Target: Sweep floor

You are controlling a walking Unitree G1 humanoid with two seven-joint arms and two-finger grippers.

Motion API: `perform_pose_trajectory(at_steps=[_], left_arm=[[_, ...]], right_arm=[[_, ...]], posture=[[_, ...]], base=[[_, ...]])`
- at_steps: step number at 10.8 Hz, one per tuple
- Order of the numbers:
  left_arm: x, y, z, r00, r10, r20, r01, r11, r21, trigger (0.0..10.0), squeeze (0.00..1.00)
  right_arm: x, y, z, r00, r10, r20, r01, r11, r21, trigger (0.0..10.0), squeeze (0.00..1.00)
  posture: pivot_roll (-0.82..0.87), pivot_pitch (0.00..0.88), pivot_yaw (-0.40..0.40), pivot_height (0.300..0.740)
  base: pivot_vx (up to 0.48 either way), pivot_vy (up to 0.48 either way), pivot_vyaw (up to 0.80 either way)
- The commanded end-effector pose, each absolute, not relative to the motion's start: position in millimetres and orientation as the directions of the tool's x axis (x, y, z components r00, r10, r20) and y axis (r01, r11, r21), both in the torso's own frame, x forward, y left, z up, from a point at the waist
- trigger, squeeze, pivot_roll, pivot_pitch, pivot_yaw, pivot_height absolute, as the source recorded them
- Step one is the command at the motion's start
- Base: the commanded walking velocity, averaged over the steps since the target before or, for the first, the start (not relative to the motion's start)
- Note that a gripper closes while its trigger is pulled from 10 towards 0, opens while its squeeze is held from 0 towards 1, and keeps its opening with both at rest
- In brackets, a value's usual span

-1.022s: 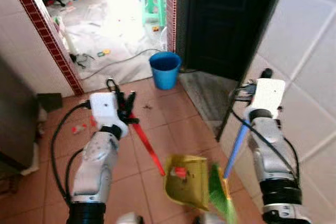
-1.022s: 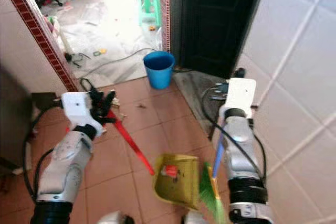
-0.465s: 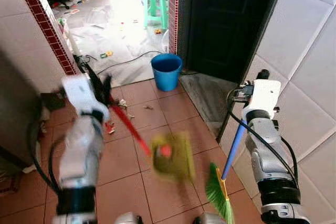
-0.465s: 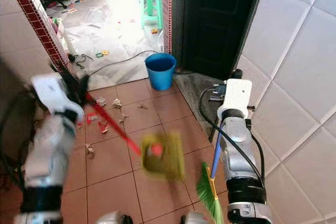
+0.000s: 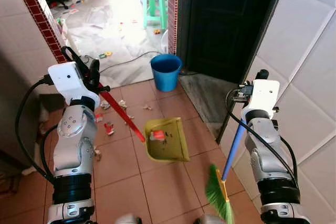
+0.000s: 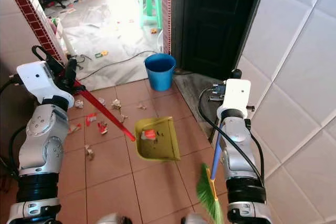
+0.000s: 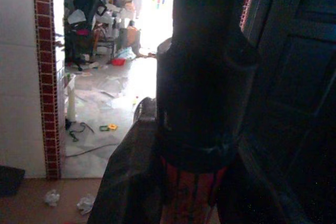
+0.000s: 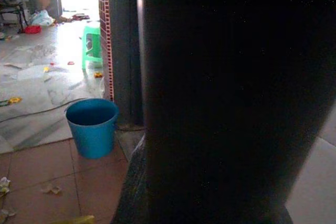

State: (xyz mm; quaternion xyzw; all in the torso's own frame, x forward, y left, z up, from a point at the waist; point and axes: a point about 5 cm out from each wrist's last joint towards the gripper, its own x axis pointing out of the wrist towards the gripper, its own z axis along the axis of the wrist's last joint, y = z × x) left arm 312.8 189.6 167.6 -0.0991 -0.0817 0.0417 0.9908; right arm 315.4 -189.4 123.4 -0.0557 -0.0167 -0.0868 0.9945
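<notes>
Yellow dustpan (image 5: 167, 141) (one), one broom (image 5: 229, 161), one blue bucket (image 5: 166, 71)

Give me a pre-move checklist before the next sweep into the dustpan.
1. Left gripper shut on the dustpan's red handle: ok.
2. Right gripper holding the broom by its blue stick: ok.
3. Dustpan resting flat on the floor: not ok, held off the floor.
4. Scraps left on the tiles beside the dustpan: not ok, not yet swept.
5. Green bristles apart from the dustpan: ok.
6. Blue bucket beyond the sweep area: ok.
</notes>
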Motion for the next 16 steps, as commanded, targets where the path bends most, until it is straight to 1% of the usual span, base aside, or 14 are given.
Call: perform_pose_trajectory(at_steps=[1, 3, 5, 8, 12, 16], left_arm=[[316, 190, 191, 0.961, 0.110, 0.254, -0.054, 0.975, -0.217, 10.0, 0.00], [294, 195, 165, 0.979, 0.103, 0.178, -0.072, 0.982, -0.176, 10.0, 0.00], [285, 201, 153, 0.984, 0.113, 0.140, -0.092, 0.984, -0.152, 10.0, 0.00], [273, 199, 133, 0.992, 0.097, 0.083, -0.086, 0.988, -0.129, 10.0, 0.00], [266, 189, 120, 0.995, 0.084, 0.045, -0.077, 0.987, -0.142, 10.0, 0.00], [262, 190, 116, 0.996, 0.083, 0.036, -0.077, 0.987, -0.140, 10.0, 0.00]], right_arm=[[318, -186, 129, 0.986, -0.154, 0.063, 0.160, 0.981, -0.114, 10.0, 0.00], [307, -189, 121, 0.989, -0.141, 0.037, 0.144, 0.981, -0.129, 10.0, 0.00], [295, -188, 112, 0.990, -0.143, 0.004, 0.142, 0.982, -0.121, 10.0, 0.00], [286, -181, 107, 0.991, -0.130, -0.012, 0.128, 0.985, -0.114, 10.0, 0.00], [286, -184, 106, 0.991, -0.130, -0.020, 0.127, 0.984, -0.127, 10.0, 0.00], [284, -185, 106, 0.992, -0.122, -0.022, 0.118, 0.983, -0.138, 10.0, 0.00]], posture=[[-0.10, 0.000, 0.045, 0.740], [-0.09, 0.000, 0.047, 0.740], [-0.07, 0.000, 0.042, 0.740], [-0.07, 0.000, 0.039, 0.740], [-0.08, 0.000, 0.034, 0.740], [-0.07, 0.000, 0.030, 0.740]], base=[[0.307, 0.000, 0.00], [0.332, 0.000, 0.00], [0.396, 0.000, 0.00], [0.395, 0.000, 0.00], [0.388, 0.000, 0.00], [0.372, 0.000, 0.00]])
